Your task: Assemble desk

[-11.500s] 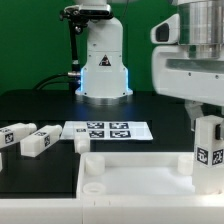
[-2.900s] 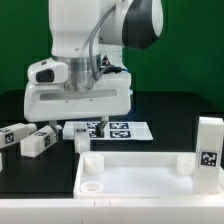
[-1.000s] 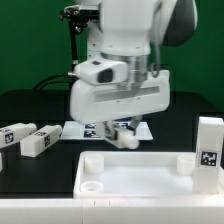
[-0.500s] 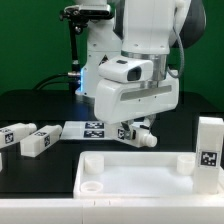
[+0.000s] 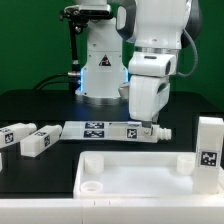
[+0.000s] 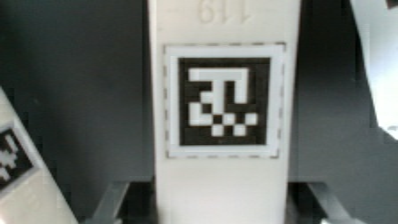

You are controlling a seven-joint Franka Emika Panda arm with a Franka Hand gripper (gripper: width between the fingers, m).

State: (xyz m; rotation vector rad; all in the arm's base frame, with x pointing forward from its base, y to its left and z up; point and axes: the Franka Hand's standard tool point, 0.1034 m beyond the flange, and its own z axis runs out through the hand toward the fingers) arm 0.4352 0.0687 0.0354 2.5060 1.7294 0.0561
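Gripper point(image 5: 152, 124) fingers are closed on a white square-section leg point(image 5: 163, 133), one on each side face. In the wrist view the leg point(image 6: 222, 110) fills the gap between the two grey fingers point(image 6: 125, 200), and its black-and-white tag faces the camera. In the exterior view the held leg lies level, overlapping the near edge of the marker board's right half. Contact with the surface below cannot be determined. The arm comes down on it from above.

The tabletop point(image 5: 140, 182) lies flat at the front of the black table point(image 5: 40, 108), nearer the camera than the held leg and apart from it. One round corner socket point(image 5: 90, 186) shows open at the exterior view's left front corner.

An upright leg point(image 5: 208, 148) stands at the tabletop's edge on the exterior view's right, with its tag facing the camera. Two loose legs point(image 5: 38, 141) lie on their sides on the table at the exterior view's left, close together and well apart from the gripper.
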